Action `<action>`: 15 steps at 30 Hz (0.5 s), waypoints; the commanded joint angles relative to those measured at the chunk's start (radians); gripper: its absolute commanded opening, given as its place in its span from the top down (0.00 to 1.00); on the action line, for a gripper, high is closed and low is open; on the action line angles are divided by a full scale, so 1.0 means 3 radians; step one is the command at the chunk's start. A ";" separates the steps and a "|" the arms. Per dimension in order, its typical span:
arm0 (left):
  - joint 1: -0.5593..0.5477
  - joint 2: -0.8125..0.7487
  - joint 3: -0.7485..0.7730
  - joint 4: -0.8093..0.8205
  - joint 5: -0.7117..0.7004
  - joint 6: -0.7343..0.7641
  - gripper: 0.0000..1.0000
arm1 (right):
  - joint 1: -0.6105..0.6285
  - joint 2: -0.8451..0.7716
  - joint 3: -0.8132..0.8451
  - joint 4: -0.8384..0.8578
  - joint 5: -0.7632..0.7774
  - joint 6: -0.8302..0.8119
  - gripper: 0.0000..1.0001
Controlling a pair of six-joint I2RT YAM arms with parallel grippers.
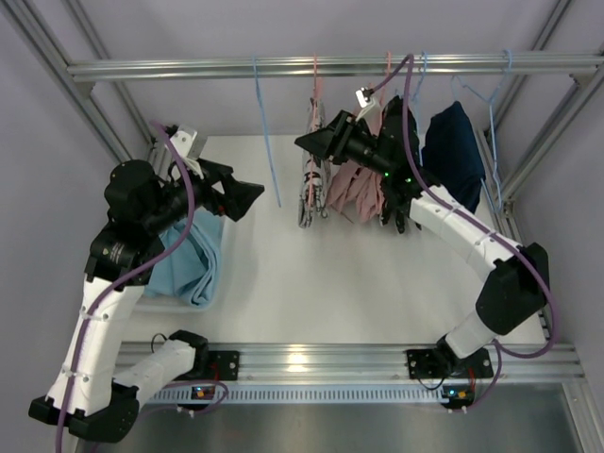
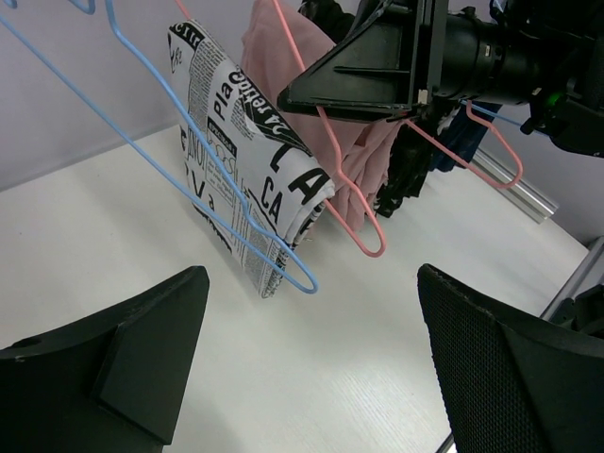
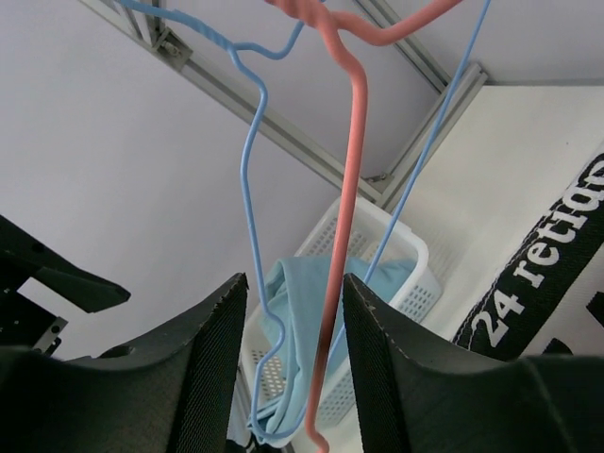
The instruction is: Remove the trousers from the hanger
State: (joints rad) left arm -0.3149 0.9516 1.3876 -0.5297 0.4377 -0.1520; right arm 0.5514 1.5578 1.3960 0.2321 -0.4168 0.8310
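Take the rail [image 1: 189, 68] across the far side of the table as your reference. Two of the three trousers hang below it. The newsprint trousers [image 2: 236, 160] are folded over the pink hanger [image 3: 349, 170] near the rail's middle, and the dusty pink trousers [image 1: 351, 189] hang just to the right of them on a second pink hanger. The light blue trousers [image 1: 193, 260] are off the rail altogether. They lie in the white basket [image 3: 415, 278], well out from the rail's left end and beside your left arm.

Your right gripper [image 3: 294, 283] is up under the rail's middle, with a wire of the pink hanger running down through the gap between its fingers. The jaws stand partly apart — wider than the wire — and the wire lies close to one finger, but the wrist view does not show it pinched.

Your left gripper [image 2: 313, 283] is spread wide and holds nothing. It hovers out from the rail, to the left of the newsprint trousers and facing them, clear of the cloth.

An empty blue hanger [image 1: 269, 142] hangs from the rail just left of the newsprint trousers — in the left wrist view its lower bar crosses in front of them. Toward the rail's right end, a dark navy garment [image 1: 453, 156] hangs on another blue hanger.
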 commanded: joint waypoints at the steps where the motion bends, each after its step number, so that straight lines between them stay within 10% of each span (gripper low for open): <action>1: 0.0012 -0.0002 0.0064 0.0211 0.0049 -0.0005 0.04 | -0.0008 0.0064 0.0153 0.0504 -0.0032 0.0159 0.56; 11: 0.0012 -0.0032 0.0007 0.0237 0.0019 -0.0030 0.04 | -0.0008 0.0023 0.0102 0.0597 -0.0124 0.0395 0.98; 15: 0.0012 -0.0063 -0.0049 0.0262 0.0024 -0.0071 0.02 | -0.0008 -0.0054 0.0153 0.0648 -0.0180 0.0390 1.00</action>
State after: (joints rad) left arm -0.3149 0.9504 1.3842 -0.5201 0.4370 -0.1593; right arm 0.5514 1.5818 1.3956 0.2726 -0.4316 0.9554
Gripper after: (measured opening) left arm 0.979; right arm 0.024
